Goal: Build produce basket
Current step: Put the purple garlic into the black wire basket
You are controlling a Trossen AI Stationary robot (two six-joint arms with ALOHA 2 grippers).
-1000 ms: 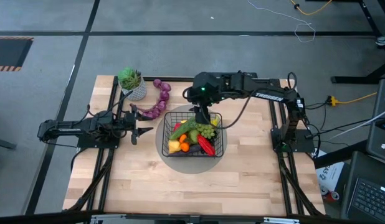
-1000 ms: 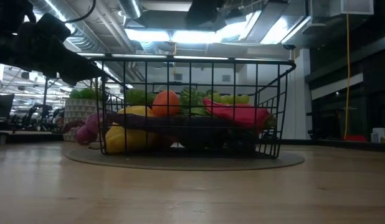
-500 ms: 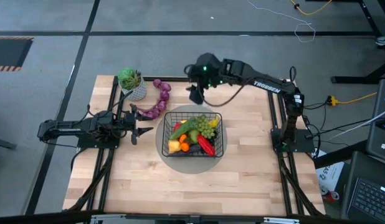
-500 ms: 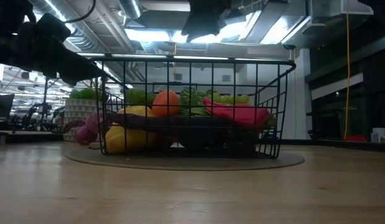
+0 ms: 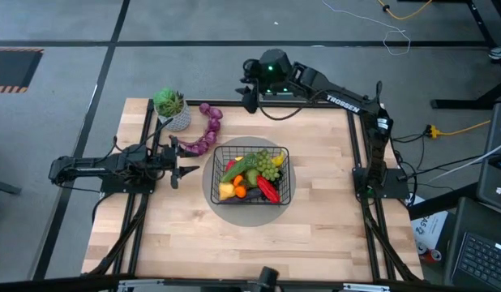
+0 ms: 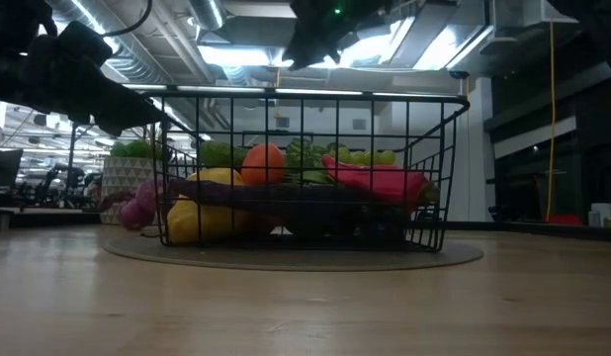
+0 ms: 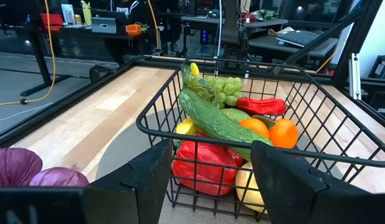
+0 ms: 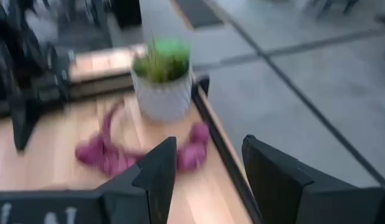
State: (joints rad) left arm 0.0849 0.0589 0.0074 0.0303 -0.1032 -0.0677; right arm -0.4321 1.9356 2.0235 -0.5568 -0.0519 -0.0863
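Inside the basket point(image 5: 252, 177), the cucumber point(image 5: 241, 169) lies diagonally across the produce point(image 5: 263, 182).

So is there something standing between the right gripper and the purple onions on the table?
Nothing visible does. The right gripper, open and empty, hangs over the table's far edge, and the purple onions lie on bare wood towards the left arm. The plant pot stands beyond them, and the basket sits nearer the front.

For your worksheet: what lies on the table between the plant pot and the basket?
Purple onions lie between the pot and the basket; the high view shows it.
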